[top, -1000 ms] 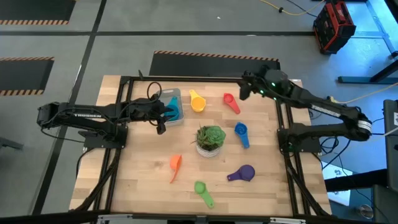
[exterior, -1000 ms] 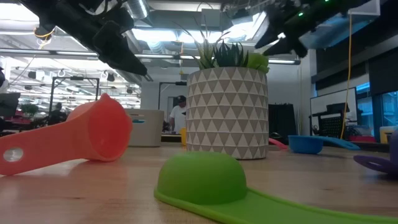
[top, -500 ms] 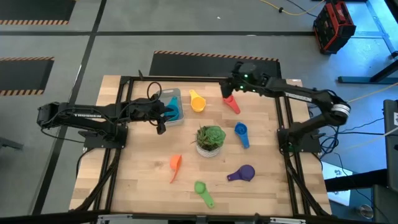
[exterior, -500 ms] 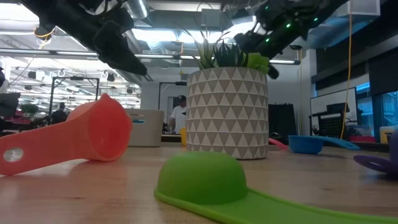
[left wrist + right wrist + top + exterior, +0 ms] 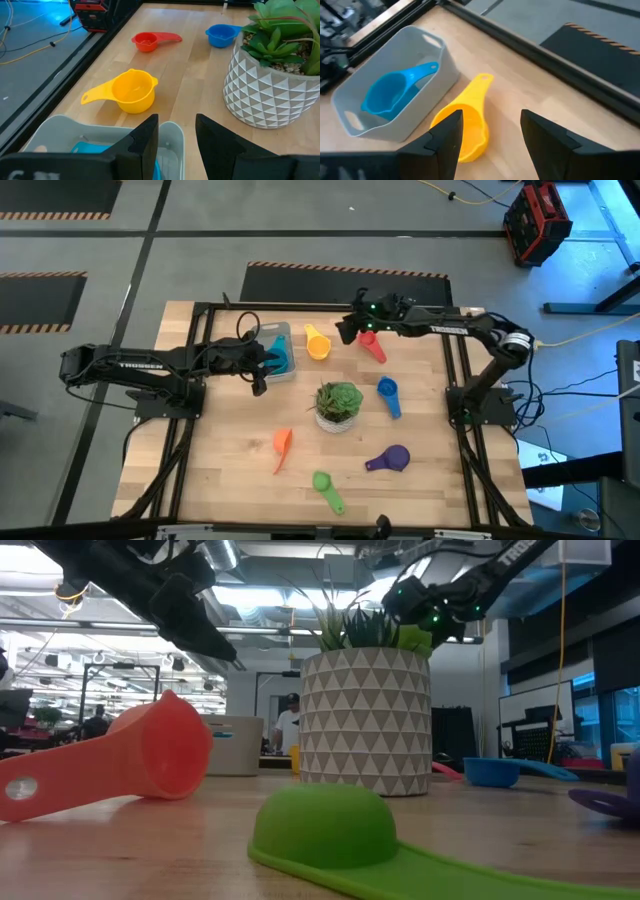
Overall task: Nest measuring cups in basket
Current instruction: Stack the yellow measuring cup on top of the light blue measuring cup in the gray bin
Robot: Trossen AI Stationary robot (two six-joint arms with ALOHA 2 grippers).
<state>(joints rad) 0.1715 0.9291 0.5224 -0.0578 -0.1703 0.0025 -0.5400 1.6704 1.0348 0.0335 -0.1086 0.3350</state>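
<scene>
The grey-white basket (image 5: 277, 352) stands near the table's far edge with the light blue cup (image 5: 395, 91) lying inside. My left gripper (image 5: 261, 372) hangs open over the basket's end nearest the plant (image 5: 175, 145). My right gripper (image 5: 346, 332) is open and hovers well above the table, between the yellow cup (image 5: 465, 127) and the red cup (image 5: 372, 345). The yellow cup (image 5: 317, 342) rests on its base right of the basket. The blue (image 5: 388, 395), purple (image 5: 390, 459), green (image 5: 327, 490) and orange (image 5: 282, 448) cups lie apart on the wood.
A white patterned pot with a green plant (image 5: 339, 405) stands mid-table among the cups and fills the middle of the low view (image 5: 365, 720). A black frame (image 5: 300, 307) runs along the table's far edge. People stand far back in the room.
My right gripper has swept along the far edge toward the table's left, past the red cup, and now hangs by the yellow cup. The cups and basket have stayed where they were.
</scene>
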